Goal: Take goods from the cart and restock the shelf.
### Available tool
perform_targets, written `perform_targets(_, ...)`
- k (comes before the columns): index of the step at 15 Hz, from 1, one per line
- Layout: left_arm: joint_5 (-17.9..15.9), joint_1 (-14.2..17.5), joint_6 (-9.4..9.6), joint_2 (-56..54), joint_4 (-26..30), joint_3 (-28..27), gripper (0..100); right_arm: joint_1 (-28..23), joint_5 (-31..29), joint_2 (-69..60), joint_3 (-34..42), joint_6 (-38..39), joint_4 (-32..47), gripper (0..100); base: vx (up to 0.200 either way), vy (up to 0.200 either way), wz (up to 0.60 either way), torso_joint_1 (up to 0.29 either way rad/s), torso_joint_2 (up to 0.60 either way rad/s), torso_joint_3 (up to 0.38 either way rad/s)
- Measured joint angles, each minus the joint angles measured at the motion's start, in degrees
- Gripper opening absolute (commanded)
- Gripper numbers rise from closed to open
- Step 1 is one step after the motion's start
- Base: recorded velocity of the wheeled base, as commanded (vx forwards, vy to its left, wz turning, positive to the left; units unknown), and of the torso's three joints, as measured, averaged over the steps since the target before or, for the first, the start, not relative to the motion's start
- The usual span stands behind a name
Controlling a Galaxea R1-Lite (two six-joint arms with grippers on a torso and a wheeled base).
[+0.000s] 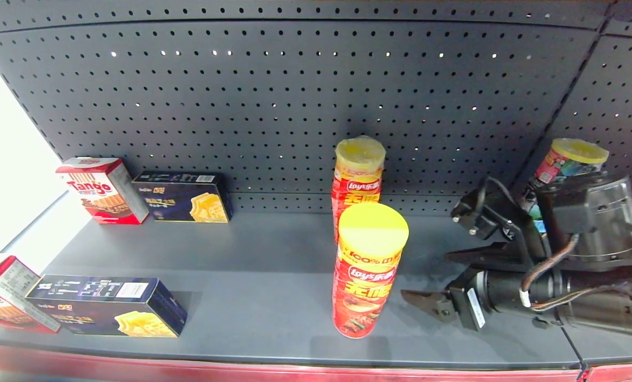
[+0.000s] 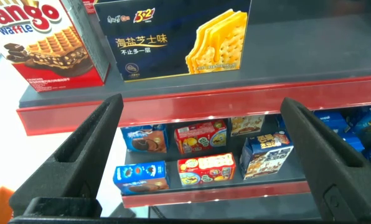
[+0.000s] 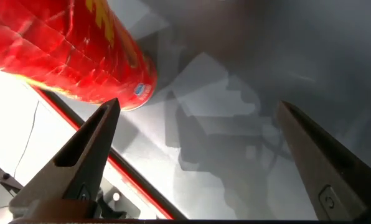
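Note:
Two red chip cans with yellow lids stand upright mid-shelf: the front can [image 1: 368, 270] and a second can [image 1: 357, 172] right behind it near the pegboard. My right gripper [image 1: 446, 278] hovers low over the shelf just right of the front can, open and empty. In the right wrist view the front can [image 3: 79, 50] lies beyond one finger of the right gripper [image 3: 198, 109], outside the gap. My left gripper [image 2: 201, 106] is open and empty in front of the shelf's red lip [image 2: 192, 102], facing a dark blue cracker box [image 2: 173, 37] and a red wafer box [image 2: 48, 43].
A red wafer box [image 1: 104, 190] and a dark blue cracker box [image 1: 186, 196] sit at the back left. Another blue box [image 1: 109, 305] and a red box [image 1: 8, 294] lie at the front left. A third can [image 1: 570, 159] stands behind my right arm. A lower shelf [image 2: 204, 165] holds several boxes.

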Motion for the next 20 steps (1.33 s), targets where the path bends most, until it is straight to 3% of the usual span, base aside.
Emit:
perform_targets(10, 0.0, 0.0, 0.0, 0.0, -0.1, 0.0, 100, -3.0, 0.3, -37.0, 13.3, 0.1, -3.1, 100, 0.0, 0.0, 0.0, 0.0, 0.0, 0.0)
perform_targets(16, 0.0, 0.0, 0.0, 0.0, -0.1, 0.0, 100, -3.3, 0.4, -63.5, 32.1, 0.3, -1.1, 100, 0.0, 0.0, 0.0, 0.0, 0.0, 0.0)
perform_targets(18, 0.0, 0.0, 0.0, 0.0, -0.1, 0.0, 100, -3.4, 0.4, -71.8, 37.1, 0.3, 3.6, 100, 0.0, 0.0, 0.0, 0.0, 0.0, 0.0)
perform_targets(20, 0.0, 0.0, 0.0, 0.0, -0.1, 0.0, 100, -3.6, 0.4, -78.2, 39.8, 0.3, 15.5, 100, 0.0, 0.0, 0.0, 0.0, 0.0, 0.0)
